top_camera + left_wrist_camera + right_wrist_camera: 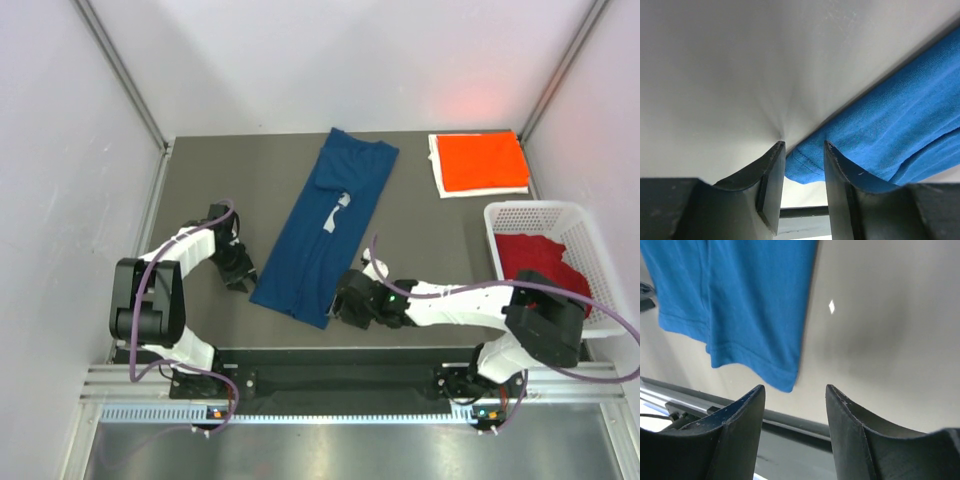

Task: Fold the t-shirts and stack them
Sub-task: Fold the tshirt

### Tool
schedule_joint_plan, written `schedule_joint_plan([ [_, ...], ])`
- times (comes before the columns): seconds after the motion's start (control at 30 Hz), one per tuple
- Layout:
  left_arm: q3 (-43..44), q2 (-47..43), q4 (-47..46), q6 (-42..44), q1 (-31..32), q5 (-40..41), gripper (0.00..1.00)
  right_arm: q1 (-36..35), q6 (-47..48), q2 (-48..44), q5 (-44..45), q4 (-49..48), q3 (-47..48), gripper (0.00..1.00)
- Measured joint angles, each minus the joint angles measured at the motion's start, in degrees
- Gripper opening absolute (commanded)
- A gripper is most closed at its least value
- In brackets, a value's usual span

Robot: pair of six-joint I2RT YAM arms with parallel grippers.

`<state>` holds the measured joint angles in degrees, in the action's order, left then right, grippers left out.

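Left fingers (771, 186) stand apart astride one hem corner of the blue t-shirt (890, 130); right fingers (744, 432) gape empty around the other. Likely next: pinch both, fold.

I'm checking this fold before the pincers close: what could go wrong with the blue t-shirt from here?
1. Only a near corner tip of the blue t-shirt lies between the open fingers of the left pincer, so it may catch just one layer or slip out.
2. Only the tip of the other near corner shows in the gap of the right pincer, left of its middle; closing now would likely miss the cloth.
3. If only one side grips, lifting could skew the fold.
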<state>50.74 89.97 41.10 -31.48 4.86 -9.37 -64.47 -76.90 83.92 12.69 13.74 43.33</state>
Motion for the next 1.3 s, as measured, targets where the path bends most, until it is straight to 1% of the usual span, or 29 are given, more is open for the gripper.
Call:
schedule_joint_plan([
  [0.23, -0.02, 0.00, 0.04, 0.00, 0.15, -0.04, 0.38, -5.01, -8.96, 6.69, 1.22, 0.26, 2.27, 0.51],
  [0.5, -0.02, -0.20, 0.11, -0.13, 0.52, -0.70, 0.40, -6.45, -12.81, 7.91, 3.89, 0.92, 3.85, 0.49],
  [0.6, -0.02, -0.85, 0.46, -0.20, 0.83, 0.09, 0.41, -6.51, -13.49, 8.31, 4.26, 0.90, 3.87, 0.45],
  [0.7, -0.02, -2.12, 1.18, -0.37, 1.14, 2.01, 0.42, -6.56, -14.03, 8.59, 4.37, 0.87, 3.87, 0.29],
  [0.73, 0.00, -2.67, 1.42, -0.39, 1.20, 2.80, 0.42, -6.56, -14.21, 8.61, 4.46, 0.85, 3.87, 0.21],
  [0.8, 0.15, -4.17, 2.38, -0.46, 1.25, 4.42, 0.43, -6.58, -14.40, 8.76, 4.68, 0.79, 3.87, 0.14],
  [0.83, 0.39, -4.79, 2.99, -0.44, 1.25, 5.01, 0.44, -6.60, -14.45, 8.92, 4.85, 0.72, 3.87, 0.07],
  [0.93, 1.84, -6.54, 4.66, -0.26, 1.25, 7.41, 0.45, -6.62, -14.51, 9.09, 5.33, 0.44, 3.87, 0.00],
  [1.17, 3.06, -9.99, 6.08, 0.22, 1.25, 7.74, 0.45, -6.62, -13.94, 9.11, 6.82, -0.87, 3.87, 0.00],
  [1.2, 3.06, -10.12, 6.21, 0.22, 1.25, 7.56, 0.45, -6.62, -13.75, 9.11, 6.82, -0.87, 3.87, 0.01],
  [1.23, 3.06, -10.12, 6.29, 0.22, 1.25, 7.37, 0.45, -6.62, -13.64, 9.14, 6.82, -0.85, 3.87, 0.11],
  [1.3, 3.06, -10.10, 6.43, 0.22, 1.25, 7.17, 0.46, -6.62, -13.68, 9.27, 6.78, -0.59, 4.00, 0.27],
])
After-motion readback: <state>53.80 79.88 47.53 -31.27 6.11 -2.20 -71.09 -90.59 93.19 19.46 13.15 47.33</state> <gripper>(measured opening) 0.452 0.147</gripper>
